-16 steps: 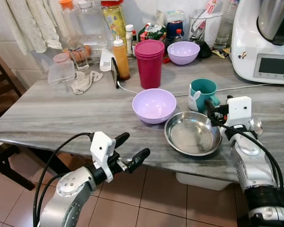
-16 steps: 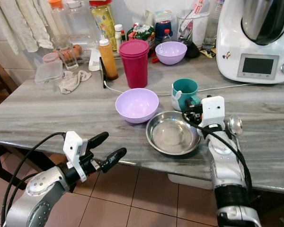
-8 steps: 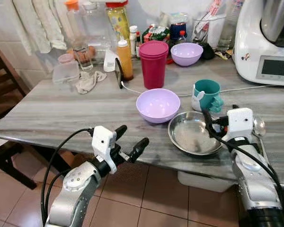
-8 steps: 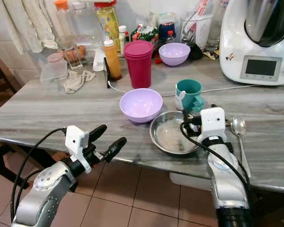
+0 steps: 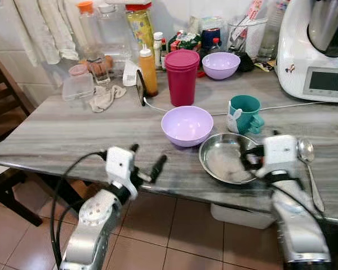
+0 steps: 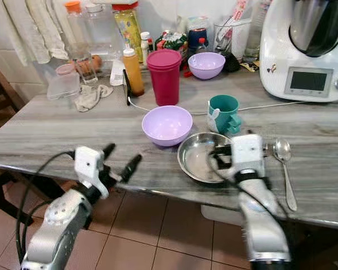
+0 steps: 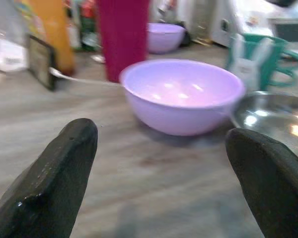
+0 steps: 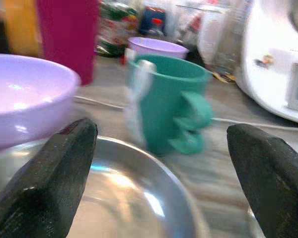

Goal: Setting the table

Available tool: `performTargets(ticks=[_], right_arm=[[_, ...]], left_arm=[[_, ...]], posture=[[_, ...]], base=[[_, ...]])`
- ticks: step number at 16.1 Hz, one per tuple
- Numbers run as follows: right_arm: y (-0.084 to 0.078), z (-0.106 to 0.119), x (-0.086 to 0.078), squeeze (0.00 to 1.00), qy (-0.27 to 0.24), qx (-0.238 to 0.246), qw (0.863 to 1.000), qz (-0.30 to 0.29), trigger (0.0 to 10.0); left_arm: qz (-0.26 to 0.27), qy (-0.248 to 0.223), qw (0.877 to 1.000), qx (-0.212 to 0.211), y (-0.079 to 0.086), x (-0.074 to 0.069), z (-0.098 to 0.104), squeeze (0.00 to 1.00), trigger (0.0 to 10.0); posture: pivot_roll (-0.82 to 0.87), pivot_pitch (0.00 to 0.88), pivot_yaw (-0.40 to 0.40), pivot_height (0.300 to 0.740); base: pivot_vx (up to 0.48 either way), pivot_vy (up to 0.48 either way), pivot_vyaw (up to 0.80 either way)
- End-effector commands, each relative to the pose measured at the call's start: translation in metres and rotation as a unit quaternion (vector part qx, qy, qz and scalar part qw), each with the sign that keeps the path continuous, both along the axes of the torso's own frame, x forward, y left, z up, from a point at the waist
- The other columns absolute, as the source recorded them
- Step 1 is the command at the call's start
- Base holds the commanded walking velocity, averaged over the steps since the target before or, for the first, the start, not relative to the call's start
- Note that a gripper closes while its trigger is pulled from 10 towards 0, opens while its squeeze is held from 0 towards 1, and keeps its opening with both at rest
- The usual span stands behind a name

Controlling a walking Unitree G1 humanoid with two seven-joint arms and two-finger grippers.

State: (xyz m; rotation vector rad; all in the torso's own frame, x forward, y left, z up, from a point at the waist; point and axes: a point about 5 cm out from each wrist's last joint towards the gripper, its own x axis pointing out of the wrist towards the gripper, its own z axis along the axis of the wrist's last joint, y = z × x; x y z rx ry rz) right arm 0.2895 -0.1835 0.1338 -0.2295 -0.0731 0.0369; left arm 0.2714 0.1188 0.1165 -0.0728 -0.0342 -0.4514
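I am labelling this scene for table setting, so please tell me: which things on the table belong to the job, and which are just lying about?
For the job:
- steel plate, under the right tool
- near lilac bowl
- teal mug
- spoon
- left tool, open before the table edge

Just lying about:
- kitchen machine
- sauce bottle
- crumpled cloth
- plastic tub

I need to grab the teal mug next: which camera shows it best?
The right wrist view: the teal mug stands close and whole, handle and white bunny figure plain, framed by the open right gripper. Both eye views show it small beside the steel bowl; the left wrist view catches it at the edge.
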Motion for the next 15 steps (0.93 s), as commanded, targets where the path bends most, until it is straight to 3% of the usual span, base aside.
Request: performTargets(ticks=[1,2,6,8,10,15], right_arm=[[0.009,0.005,-0.002,0.83,-0.009,-0.003,1.000,0.014,10.0],[0.014,0.006,-0.003,0.00,-0.011,-0.005,1.000,0.017,10.0],[0.019,0.008,-0.005,0.00,-0.016,-0.018,0.999,0.025,10.0],[0.019,0.010,-0.004,0.00,-0.018,-0.021,0.999,0.024,10.0],[0.019,0.011,-0.004,0.00,-0.019,-0.022,0.999,0.024,10.0],[0.022,0.014,-0.005,0.00,-0.025,-0.030,0.999,0.032,10.0]], left_arm=[[0.029,-0.004,0.999,0.011,0.008,0.004,0.001,0.00,10.0],[0.036,-0.003,0.999,0.012,0.009,0.005,0.000,0.00,10.0],[0.062,-0.012,0.998,0.024,0.013,0.010,-0.001,0.00,10.0],[0.068,-0.016,0.997,0.026,0.013,0.011,-0.001,0.00,10.0],[0.042,-0.050,0.996,0.057,0.004,0.008,0.003,0.00,10.0],[0.090,-0.023,0.995,0.041,0.013,0.012,-0.004,0.00,10.0]], posture=[[-0.26,0.000,0.091,0.740],[-0.26,0.000,0.091,0.740],[-0.26,0.000,0.090,0.740],[-0.26,0.000,0.091,0.740],[-0.26,0.000,0.090,0.740],[-0.27,0.000,0.088,0.740]], base=[[0.000,0.000,0.00],[0.000,0.000,0.00],[0.000,0.000,0.13],[0.000,0.000,0.80],[0.000,0.000,0.80],[0.000,0.000,0.80]])
